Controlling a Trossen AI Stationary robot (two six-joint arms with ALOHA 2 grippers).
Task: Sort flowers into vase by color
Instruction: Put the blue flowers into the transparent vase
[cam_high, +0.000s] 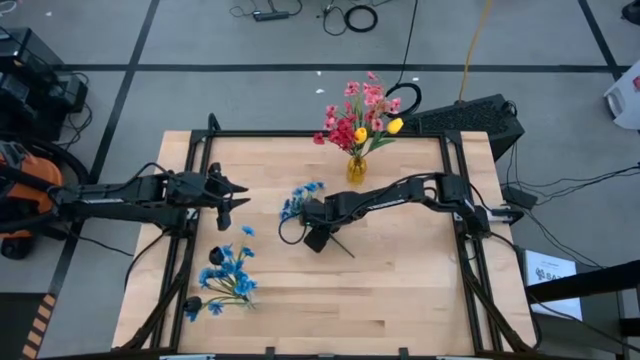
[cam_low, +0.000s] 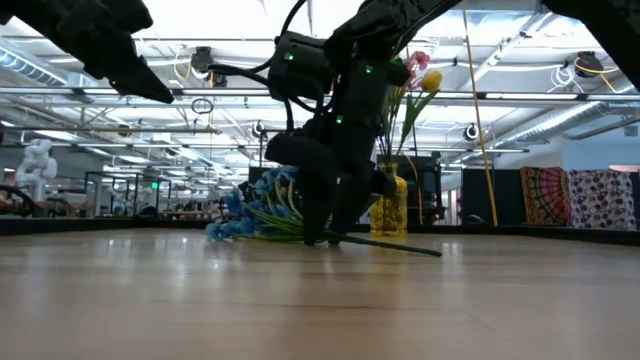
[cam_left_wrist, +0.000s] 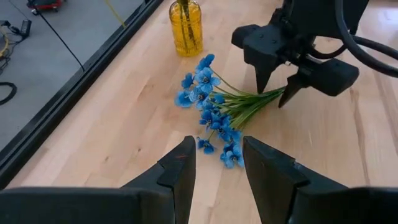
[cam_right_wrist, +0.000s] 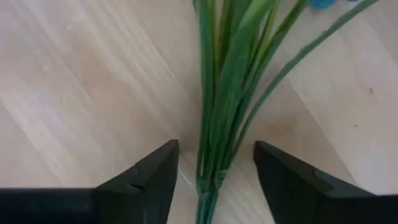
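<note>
A blue flower sprig (cam_high: 300, 198) lies flat on the table's middle, its green stems (cam_right_wrist: 214, 124) trailing toward the near right. My right gripper (cam_high: 316, 232) is low over these stems and open, one finger on each side without touching them (cam_left_wrist: 273, 93). My left gripper (cam_high: 226, 203) hovers open above the table's left half, well clear of the sprig (cam_left_wrist: 211, 115). A yellow glass vase (cam_high: 356, 168) at the far edge holds pink, red and yellow flowers (cam_high: 362, 112). A second blue bunch (cam_high: 228, 272) with dark heads lies near the left front.
The table's black frame rails (cam_high: 462, 190) run along its left, right and far edges. In the low view the vase (cam_low: 390, 210) stands just behind the right gripper (cam_low: 320, 225). Bare wood (cam_high: 400, 290) spreads over the near right part of the table.
</note>
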